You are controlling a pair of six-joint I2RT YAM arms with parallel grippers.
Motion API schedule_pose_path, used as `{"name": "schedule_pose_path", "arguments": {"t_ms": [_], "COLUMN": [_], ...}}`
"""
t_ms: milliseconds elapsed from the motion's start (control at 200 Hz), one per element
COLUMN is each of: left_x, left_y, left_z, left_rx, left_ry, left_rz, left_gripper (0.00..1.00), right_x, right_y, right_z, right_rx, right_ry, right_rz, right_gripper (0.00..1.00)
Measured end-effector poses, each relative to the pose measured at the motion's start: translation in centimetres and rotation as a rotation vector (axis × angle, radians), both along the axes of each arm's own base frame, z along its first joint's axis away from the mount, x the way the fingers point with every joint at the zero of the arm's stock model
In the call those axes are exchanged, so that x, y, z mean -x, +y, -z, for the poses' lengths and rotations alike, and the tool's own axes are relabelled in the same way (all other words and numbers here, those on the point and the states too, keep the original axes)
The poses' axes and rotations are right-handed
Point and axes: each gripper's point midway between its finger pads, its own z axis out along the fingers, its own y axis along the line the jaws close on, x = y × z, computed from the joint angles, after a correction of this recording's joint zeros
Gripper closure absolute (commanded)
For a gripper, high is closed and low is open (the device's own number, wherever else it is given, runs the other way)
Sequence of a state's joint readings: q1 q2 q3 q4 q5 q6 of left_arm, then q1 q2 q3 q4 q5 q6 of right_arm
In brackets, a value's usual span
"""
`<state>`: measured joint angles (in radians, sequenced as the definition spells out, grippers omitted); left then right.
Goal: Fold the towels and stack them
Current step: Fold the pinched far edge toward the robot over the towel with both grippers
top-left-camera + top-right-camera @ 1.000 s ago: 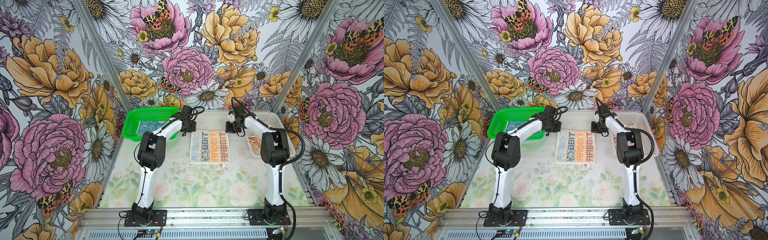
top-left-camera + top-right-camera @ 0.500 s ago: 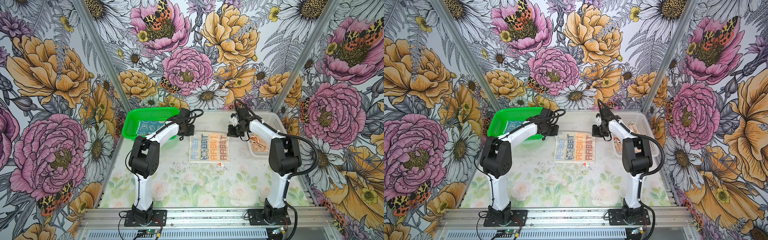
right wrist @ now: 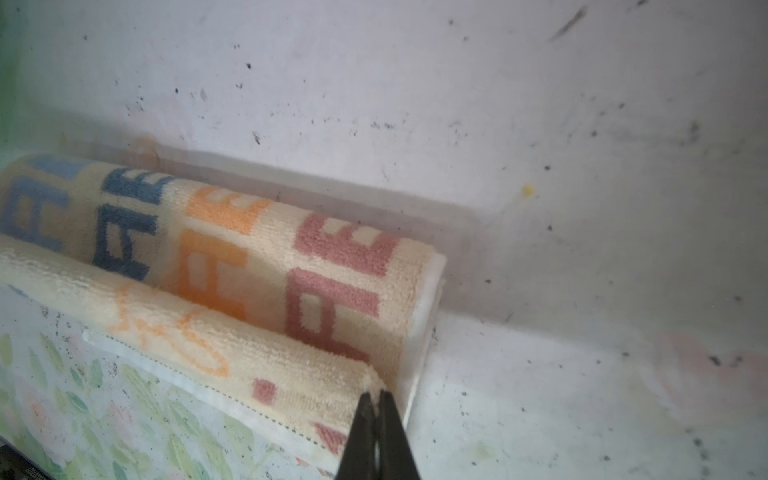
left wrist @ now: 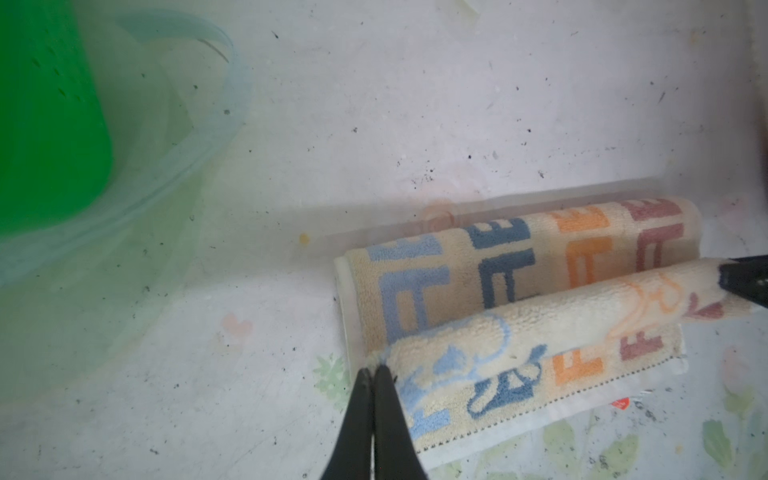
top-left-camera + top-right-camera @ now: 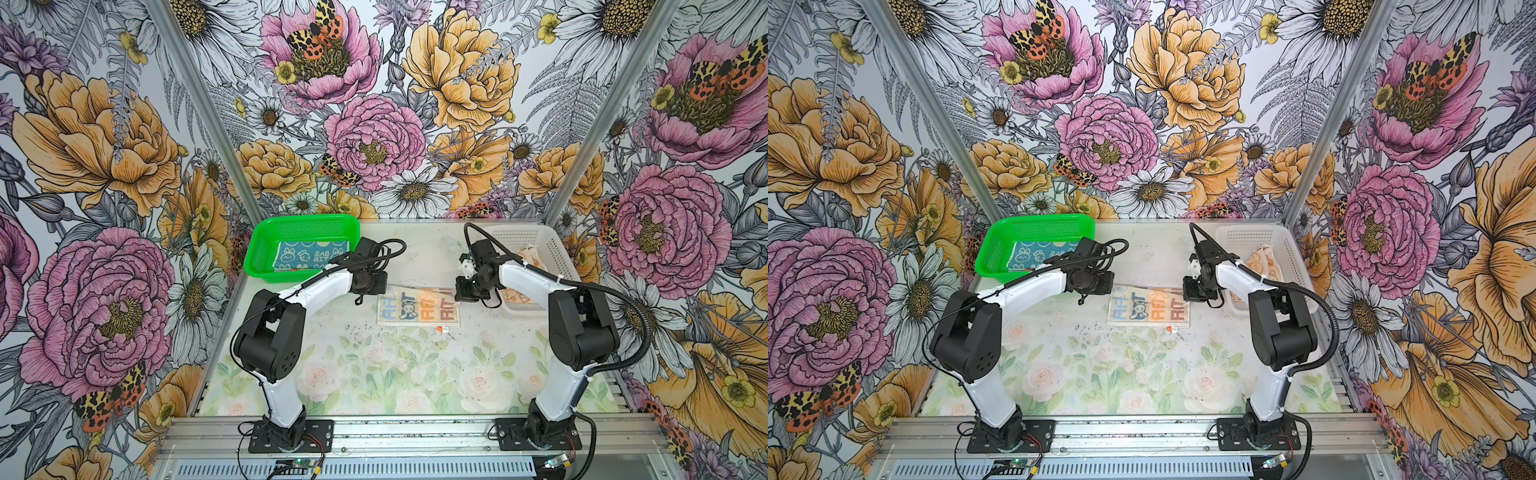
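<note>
The cream towel point(image 5: 417, 309) lies on the table point(image 5: 374, 365) between the two arms, caught halfway through a fold. Its far half is turned over in a soft roll, and the carried edge hangs above the lower layer, short of the near hem. The left gripper point(image 4: 372, 374) is pressed together on one corner of that edge and the right gripper point(image 3: 376, 397) pinches the opposite corner. Each has only a thin nip of terry at the tips. The blue towel point(image 5: 309, 257) sits folded in the green basket point(image 5: 257, 249), and the orange towel point(image 5: 530, 255) lies crumpled in the white basket point(image 5: 557, 257). The slim grips look like the main risk. If either arm pulls harder or faster than the other, a corner could slide out of its jaws and that side would flop down crooked. The edge runs fairly straight in both wrist views, but letting it slacken before setting it down would likely trap a wrinkle or leave a bowed hem. Nothing pins the lower layer, so dragging the top edge low across it could shift the whole cloth along the table instead of closing the fold. Letting go before the held edge reaches the near hem would leave an uneven rectangle that stacks poorly on the blue towel.
</note>
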<state>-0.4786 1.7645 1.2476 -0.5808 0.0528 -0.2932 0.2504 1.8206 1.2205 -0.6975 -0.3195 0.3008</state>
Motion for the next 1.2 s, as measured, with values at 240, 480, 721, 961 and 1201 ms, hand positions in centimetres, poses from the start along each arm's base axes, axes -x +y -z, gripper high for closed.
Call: {"name": "schedule_pose_path", "arguments": {"t_ms": [240, 480, 721, 961, 1201], "left_x": [1.5, 1.8, 3.1, 3.1, 3.4], "left_y": [0.1, 0.3, 0.3, 0.1, -0.1], "left_z": [1.5, 1.1, 2.7, 2.9, 3.1], "left_rx": [0.008, 0.030, 0.036, 0.053, 0.051], "left_ry": [0.032, 0.020, 0.047, 0.048, 0.051], "left_rz": [-0.016, -0.038, -0.042, -0.054, -0.046], "left_gripper": [1.00, 1.00, 1.00, 1.00, 1.00], "right_x": [0.2, -0.1, 1.5, 1.8, 1.7], "right_y": [0.0, 0.1, 0.0, -0.2, -0.3], "right_z": [0.1, -1.8, 0.0, 0.6, 0.8], "right_rx": [-0.006, -0.021, -0.009, 0.003, 0.012], "right_ry": [-0.004, -0.057, -0.010, -0.001, -0.001], "right_rz": [0.016, 0.020, 0.012, 0.012, 0.015], "right_gripper": [1.00, 1.00, 1.00, 1.00, 1.00]}}
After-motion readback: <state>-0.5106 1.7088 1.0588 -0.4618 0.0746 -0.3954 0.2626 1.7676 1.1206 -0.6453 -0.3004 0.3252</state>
